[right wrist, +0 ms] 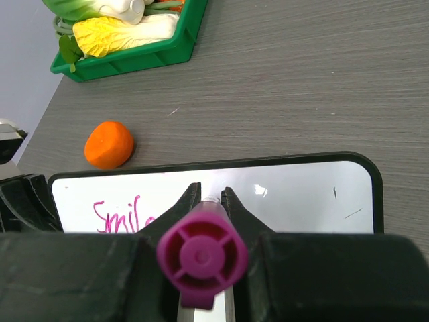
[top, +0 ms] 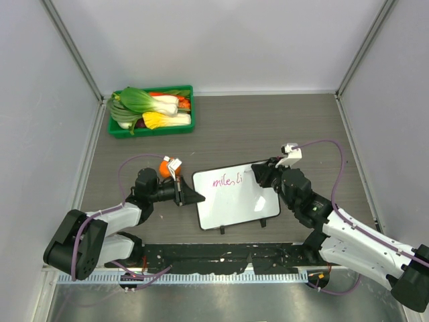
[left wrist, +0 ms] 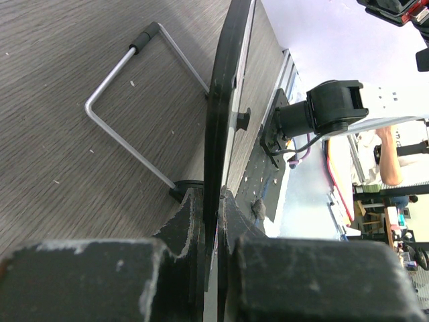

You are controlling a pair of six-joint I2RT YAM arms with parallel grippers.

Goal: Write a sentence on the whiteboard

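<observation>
R gripper (right wrist: 210, 198) pinches magenta marker (right wrist: 202, 258), tip at the whiteboard (top: 236, 198) mid table (top: 268, 127), just right of the sentence (top: 225, 181), bare board further right along its long axis; L gripper (top: 199, 196) clamped on board's left edge

A dark wood-grain table (top: 268, 127) sits enclosed by plain pale walls (top: 221, 40) with grey metal corner posts (top: 75, 50).

light: bright, even | shadows: soft, faint | glare: small glints on whiteboard (right wrist: 301, 201) | focus: near foreground blurred in both wrist views
</observation>
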